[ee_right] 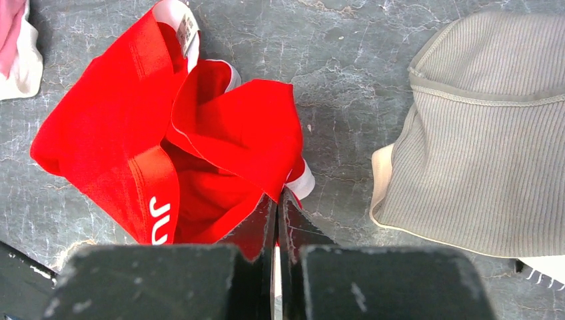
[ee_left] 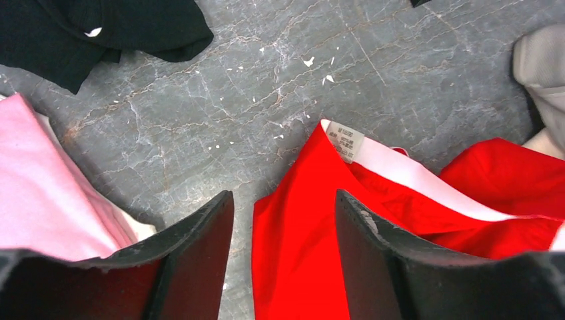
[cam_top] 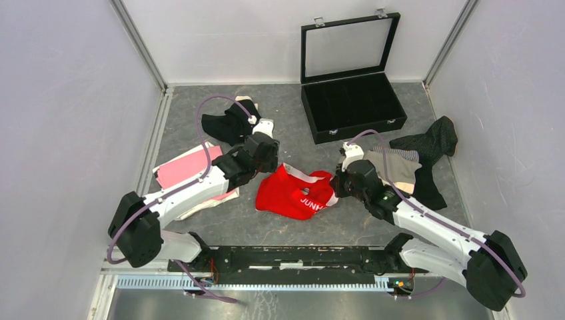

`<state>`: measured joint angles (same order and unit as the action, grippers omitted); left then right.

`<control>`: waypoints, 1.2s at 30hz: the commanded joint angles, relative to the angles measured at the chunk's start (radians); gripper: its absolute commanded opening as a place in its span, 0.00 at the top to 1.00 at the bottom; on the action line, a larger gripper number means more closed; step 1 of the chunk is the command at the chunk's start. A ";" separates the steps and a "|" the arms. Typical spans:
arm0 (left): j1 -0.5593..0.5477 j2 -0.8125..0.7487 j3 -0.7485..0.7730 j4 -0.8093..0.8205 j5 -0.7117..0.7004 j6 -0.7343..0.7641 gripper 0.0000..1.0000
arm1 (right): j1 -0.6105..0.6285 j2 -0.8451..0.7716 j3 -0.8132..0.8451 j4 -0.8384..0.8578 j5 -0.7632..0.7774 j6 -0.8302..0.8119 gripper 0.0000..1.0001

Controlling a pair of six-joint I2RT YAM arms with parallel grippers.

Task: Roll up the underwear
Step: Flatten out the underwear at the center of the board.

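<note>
The top external camera sits high above and behind the arm bases, tilted down and forward, far enough off to take in the whole table (cam_top: 286,120). Each wrist camera rides close over the tabletop, looking steeply down past its own gripper at 6 o'clock: left gripper (ee_left: 283,197), right gripper (ee_right: 276,200). All three views share the red underwear (cam_top: 296,192). Both wrist views also catch the pink underwear (ee_left: 46,187), at 9 o'clock and 11 o'clock respectively.

Front table (cam_top: 293,230) strip free; case (cam_top: 363,131) blocks rear right; pink garment (cam_top: 180,168) left, beige garment (cam_top: 400,165) right.
</note>
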<state>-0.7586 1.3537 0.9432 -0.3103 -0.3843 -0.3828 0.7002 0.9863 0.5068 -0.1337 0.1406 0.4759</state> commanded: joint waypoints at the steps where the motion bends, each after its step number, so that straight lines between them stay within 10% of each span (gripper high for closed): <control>1: 0.000 -0.120 -0.004 -0.037 0.030 -0.096 0.35 | -0.001 0.016 0.048 0.059 0.002 0.022 0.98; 13: -0.268 -0.081 -0.108 0.093 0.136 -0.089 0.41 | -0.002 0.034 0.030 0.075 -0.043 0.022 0.97; 36: -0.246 0.146 -0.089 0.212 0.146 0.188 0.32 | -0.001 0.052 0.024 0.067 -0.071 -0.031 0.94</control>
<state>-1.0176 1.4822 0.8455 -0.1734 -0.2729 -0.2611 0.7002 1.0290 0.5156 -0.1032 0.0784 0.4648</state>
